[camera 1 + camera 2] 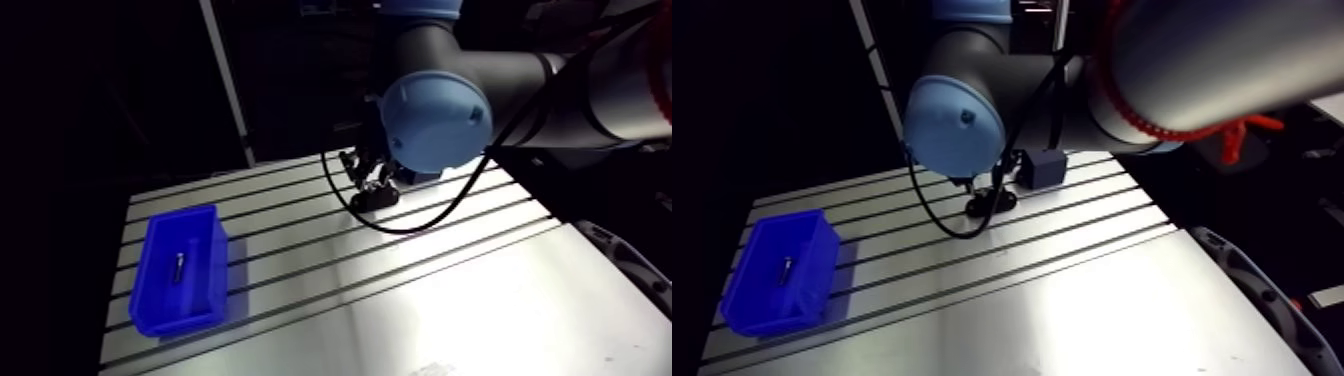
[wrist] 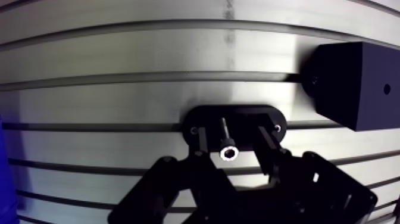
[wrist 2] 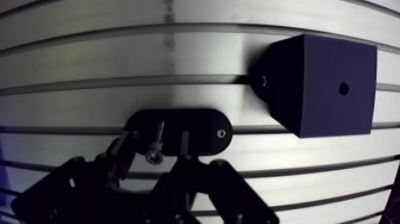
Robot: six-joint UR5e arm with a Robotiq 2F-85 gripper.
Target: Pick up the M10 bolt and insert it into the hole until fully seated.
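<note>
In the wrist view a black oval plate (image 2: 235, 122) lies on the slotted table (image 2: 119, 95). A dark socket-head bolt (image 2: 228, 150) stands upright in the plate's middle, head up, with part of its shank showing above the plate. My gripper (image 2: 231, 132) hangs over the plate and is open. Its fingers (image 2: 202, 142) stand on either side of the bolt with a gap on each side. In the arm view the plate (image 1: 375, 197) lies under the wrist, at the table's far side.
A black cube block (image 2: 357, 83) with a small hole in its face sits just beside the plate, also seen as a block (image 1: 1044, 168) in the arm view. A blue bin (image 1: 160, 320) at the table's left holds another small bolt (image 1: 177, 265).
</note>
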